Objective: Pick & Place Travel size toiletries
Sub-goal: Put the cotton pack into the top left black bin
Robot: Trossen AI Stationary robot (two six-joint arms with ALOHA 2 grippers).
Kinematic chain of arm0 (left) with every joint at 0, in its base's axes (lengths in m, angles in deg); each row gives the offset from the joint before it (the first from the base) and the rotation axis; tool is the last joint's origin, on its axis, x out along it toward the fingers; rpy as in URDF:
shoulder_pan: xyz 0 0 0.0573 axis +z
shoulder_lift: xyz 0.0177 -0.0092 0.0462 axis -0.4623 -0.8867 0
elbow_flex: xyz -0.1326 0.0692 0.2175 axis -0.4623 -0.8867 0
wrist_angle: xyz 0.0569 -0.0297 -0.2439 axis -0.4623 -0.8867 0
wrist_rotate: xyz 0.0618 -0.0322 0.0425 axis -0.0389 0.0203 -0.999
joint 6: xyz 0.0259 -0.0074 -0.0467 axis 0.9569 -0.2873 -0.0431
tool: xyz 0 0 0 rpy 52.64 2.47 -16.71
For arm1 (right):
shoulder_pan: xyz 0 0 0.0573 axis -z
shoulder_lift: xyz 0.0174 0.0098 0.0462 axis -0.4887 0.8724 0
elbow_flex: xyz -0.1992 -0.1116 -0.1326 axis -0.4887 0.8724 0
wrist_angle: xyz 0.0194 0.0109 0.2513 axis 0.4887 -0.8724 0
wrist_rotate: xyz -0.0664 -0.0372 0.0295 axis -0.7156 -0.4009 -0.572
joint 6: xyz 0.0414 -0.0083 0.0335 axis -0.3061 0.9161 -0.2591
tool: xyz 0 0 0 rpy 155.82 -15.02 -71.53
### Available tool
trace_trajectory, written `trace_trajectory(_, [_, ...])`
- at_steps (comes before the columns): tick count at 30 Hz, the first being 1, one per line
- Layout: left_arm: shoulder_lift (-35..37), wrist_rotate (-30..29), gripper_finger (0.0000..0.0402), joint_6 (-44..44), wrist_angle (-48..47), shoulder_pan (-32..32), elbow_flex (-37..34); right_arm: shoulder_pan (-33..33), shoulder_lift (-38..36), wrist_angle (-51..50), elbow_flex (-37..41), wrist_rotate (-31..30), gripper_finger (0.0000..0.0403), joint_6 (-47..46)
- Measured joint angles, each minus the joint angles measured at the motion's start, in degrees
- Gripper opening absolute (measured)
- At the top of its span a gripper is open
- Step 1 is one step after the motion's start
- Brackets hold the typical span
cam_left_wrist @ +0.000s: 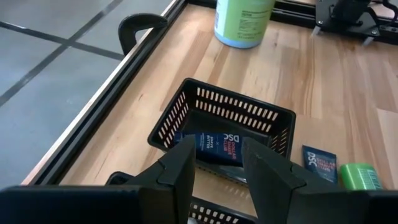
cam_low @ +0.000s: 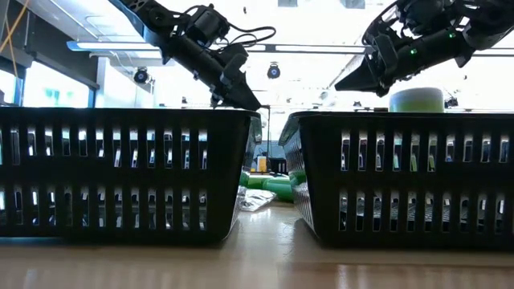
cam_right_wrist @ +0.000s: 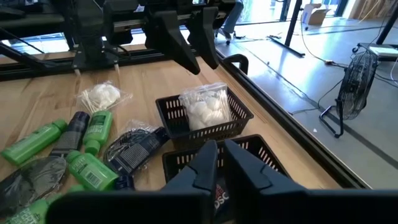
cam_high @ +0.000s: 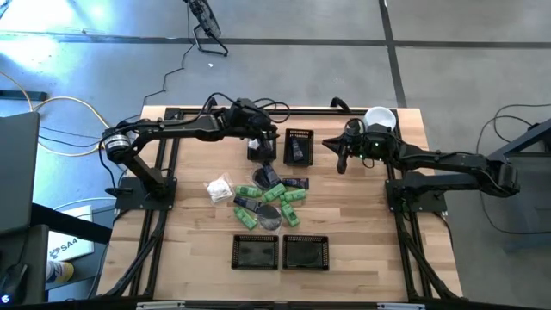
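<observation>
The travel size toiletries (cam_high: 269, 200) lie heaped at the table's middle: green bottles (cam_right_wrist: 92, 169), dark blue packets (cam_right_wrist: 134, 152), a white packet (cam_right_wrist: 101, 96). Two black baskets stand beyond the heap. One (cam_high: 260, 150) holds a clear packet of white cotton (cam_right_wrist: 205, 111); the other (cam_high: 299, 146) holds a dark blue packet (cam_left_wrist: 214, 148). My left gripper (cam_left_wrist: 217, 177) hovers open above the basket with the cotton, nothing between its fingers. My right gripper (cam_right_wrist: 221, 163) is shut and empty, in the air to the right of the baskets (cam_high: 342, 160).
Two more black mesh baskets (cam_high: 256, 251) (cam_high: 306, 251) stand side by side near the front edge and fill the low view. A tall pale-green cylinder with a white lid (cam_high: 379, 119) stands at the far right. Bare wood lies on both sides of the heap.
</observation>
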Motion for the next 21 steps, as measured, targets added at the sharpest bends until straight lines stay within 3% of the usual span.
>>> trace_trajectory(7, [-0.04, -1.33, 0.0127, 3.82, 3.34, 0.00, -0.02, 0.00, 0.00, 0.02, 0.00, 0.00, 0.0005, -0.02])
trace_trajectory(12, [0.23, -0.80, 0.0127, 6.51, -0.92, 1.07, -0.02, 0.00, 0.02, 0.89, 0.00, -0.02, 0.0004, -0.02])
trace_trajectory(21, [1.42, 7.26, 0.0127, 8.70, -4.76, 1.79, -0.02, 0.04, 0.02, 2.39, 0.00, -4.78, 0.0005, 3.29])
